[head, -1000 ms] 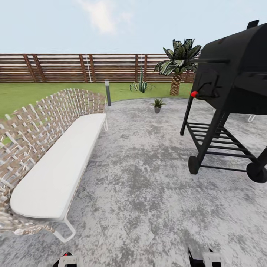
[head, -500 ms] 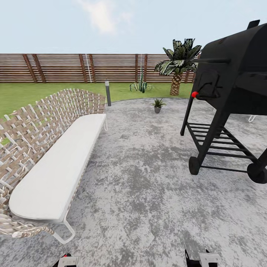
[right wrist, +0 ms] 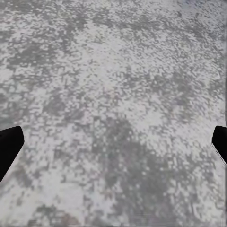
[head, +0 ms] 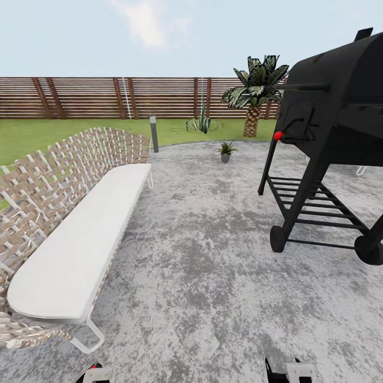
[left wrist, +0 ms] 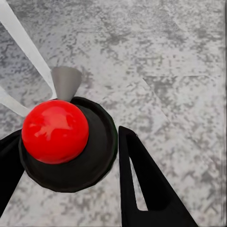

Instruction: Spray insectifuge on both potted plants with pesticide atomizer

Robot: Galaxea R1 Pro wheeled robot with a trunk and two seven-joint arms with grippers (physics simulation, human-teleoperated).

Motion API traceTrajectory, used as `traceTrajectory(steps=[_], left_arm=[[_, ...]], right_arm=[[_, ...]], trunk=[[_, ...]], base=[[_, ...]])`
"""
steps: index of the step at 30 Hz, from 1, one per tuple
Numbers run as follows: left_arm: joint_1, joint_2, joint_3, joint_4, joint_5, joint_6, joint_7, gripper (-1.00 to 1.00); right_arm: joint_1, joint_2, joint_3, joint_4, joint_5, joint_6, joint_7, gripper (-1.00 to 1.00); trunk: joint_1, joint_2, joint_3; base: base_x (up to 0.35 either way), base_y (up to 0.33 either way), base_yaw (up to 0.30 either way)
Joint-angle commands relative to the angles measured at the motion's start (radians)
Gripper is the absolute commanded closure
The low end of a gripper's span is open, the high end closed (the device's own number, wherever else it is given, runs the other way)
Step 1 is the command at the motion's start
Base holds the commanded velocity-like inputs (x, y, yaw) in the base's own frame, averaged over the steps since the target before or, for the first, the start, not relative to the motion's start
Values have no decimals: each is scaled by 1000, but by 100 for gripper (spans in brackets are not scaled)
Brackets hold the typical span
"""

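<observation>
Grey patio (head: 213, 255) stretches ahead as I steer between bench (head: 80, 250) and grill (head: 335, 133) toward one small potted plant (head: 226, 150) at its far edge, right gripper (right wrist: 113, 142) spread wide and empty, left gripper's (left wrist: 66, 156) grip unclear, sprayer seen between its fingers.

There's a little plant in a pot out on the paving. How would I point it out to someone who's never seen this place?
Start at the big black grill on the right of the grey patio. Look past its left leg toward the wooden fence: the small potted plant stands alone on the paving near the lawn's edge. Unlike the palm and spiky plant behind, it sits in a grey pot.
</observation>
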State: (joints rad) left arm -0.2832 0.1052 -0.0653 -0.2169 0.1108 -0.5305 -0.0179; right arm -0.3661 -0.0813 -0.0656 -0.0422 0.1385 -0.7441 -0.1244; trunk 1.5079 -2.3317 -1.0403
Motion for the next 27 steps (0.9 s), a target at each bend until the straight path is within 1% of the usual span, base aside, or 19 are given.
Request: traceTrajectory(steps=[1,27], left_arm=[[-1,1,-7,1,10,-3,-2,100],[0,1,-7,-1,10,-2,-2,100]], right_arm=[[-1,0,-7,1,11,-2,-4,-100],[-1,1,-7,1,11,-2,-4,-100]], trunk=[[0,0,-1],[0,0,-1]], base=[[79,-77,0],[3,-3,0]])
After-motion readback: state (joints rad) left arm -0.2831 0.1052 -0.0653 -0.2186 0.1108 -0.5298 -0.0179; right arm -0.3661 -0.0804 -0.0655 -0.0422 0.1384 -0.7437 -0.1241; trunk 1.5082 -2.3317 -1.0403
